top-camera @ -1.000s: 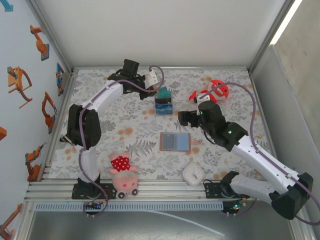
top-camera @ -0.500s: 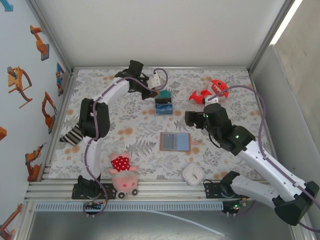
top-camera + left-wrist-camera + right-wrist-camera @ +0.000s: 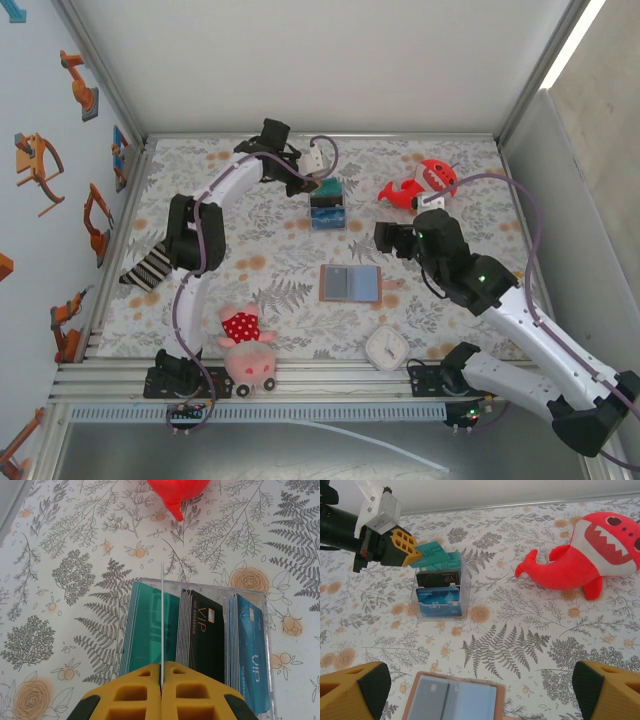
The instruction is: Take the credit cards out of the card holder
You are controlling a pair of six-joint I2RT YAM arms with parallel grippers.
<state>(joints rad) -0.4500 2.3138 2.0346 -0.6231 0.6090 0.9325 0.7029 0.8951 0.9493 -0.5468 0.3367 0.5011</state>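
The left end effector point(image 3: 161, 680), clamped on a teal credit card point(image 3: 432, 552) over the box point(image 3: 465, 592), seems ready to drop it (lower, then release), while the card holder point(image 3: 351, 284) lies open at the box's 6 o'clock, the right end effector point(image 3: 384, 238) spread apart.

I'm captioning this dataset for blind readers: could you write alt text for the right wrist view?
The left claw holds a teal card over a clear box of teal, black and blue cards on a floral tablecloth. A red shark plush lies at right; the open card holder sits at the bottom edge, between the spread fingers of the right claw.
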